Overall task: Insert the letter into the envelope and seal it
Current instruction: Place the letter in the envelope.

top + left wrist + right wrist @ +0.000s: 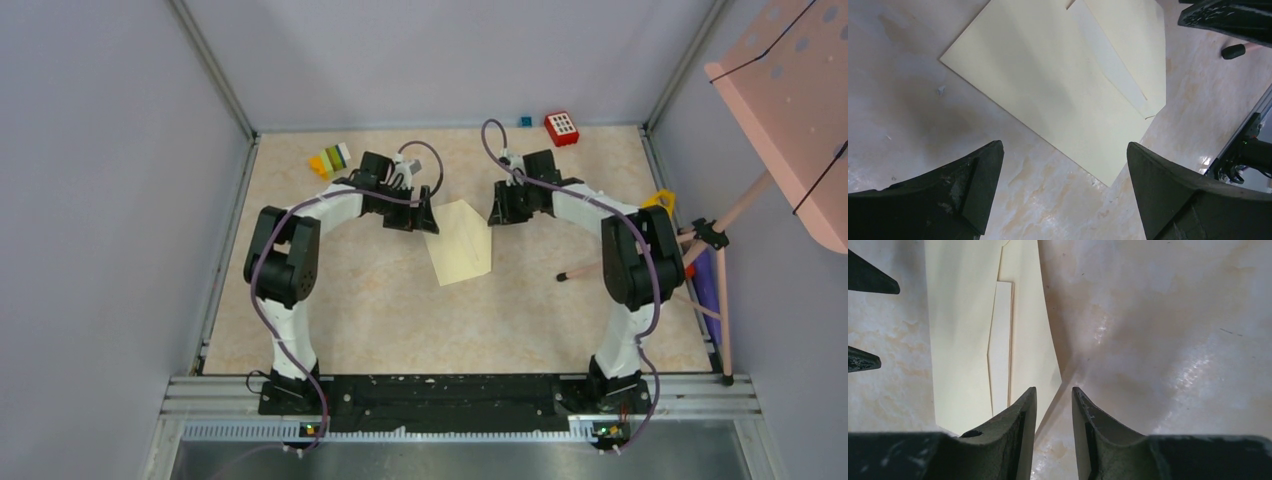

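Observation:
The pale cream envelope (pixel 460 240) lies flat on the marbled table between both arms, its flap side up with a folded strip across it (pixel 1058 85). No letter shows apart from it. My left gripper (pixel 424 218) hovers at the envelope's upper left edge, open wide with nothing between its fingers (pixel 1063 145). My right gripper (pixel 503 210) sits low at the envelope's upper right edge. Its jaws stand a narrow gap apart (pixel 1054 389) and mostly bare table shows in that gap. The envelope's pointed edge (pixel 963 315) runs just beside the left fingertip, slightly raised over its shadow.
Coloured blocks (pixel 330 159) lie at the back left. A red block with white dots (pixel 561 127) and a small blue cube (pixel 525 121) lie at the back right. A pink perforated panel on a tripod (pixel 790 110) stands right, one dark-tipped leg (pixel 580 270) on the table.

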You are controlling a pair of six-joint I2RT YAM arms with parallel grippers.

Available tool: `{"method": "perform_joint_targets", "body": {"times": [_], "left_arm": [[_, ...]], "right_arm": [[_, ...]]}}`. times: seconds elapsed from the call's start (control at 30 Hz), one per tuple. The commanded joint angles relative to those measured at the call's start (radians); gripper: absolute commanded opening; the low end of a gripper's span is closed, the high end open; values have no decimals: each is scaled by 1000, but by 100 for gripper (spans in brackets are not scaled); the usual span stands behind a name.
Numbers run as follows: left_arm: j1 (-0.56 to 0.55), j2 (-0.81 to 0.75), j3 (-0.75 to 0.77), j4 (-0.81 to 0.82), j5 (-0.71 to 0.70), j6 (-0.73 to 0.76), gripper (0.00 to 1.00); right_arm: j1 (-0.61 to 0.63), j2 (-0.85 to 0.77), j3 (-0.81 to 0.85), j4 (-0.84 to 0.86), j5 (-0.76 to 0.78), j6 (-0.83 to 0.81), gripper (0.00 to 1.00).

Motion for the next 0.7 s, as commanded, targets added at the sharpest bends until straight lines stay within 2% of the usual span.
{"method": "perform_joint_targets", "body": {"times": [0.0,0.2,0.47,0.67], "left_arm": [[-13,9,-15,14,-14,23,98],[-50,70,32,37,-9,8,98],[-84,140,98,53,10,-14,98],[-87,137,114,50,19,-24,98]], "right_arm": [[-3,-132,50,-20,94,-88,33],[-19,-269,61,-92,215,-186,45],[-145,-414,42,-142,286,-225,52],[-158,-465,-9,-120,410,-282,55]]}}
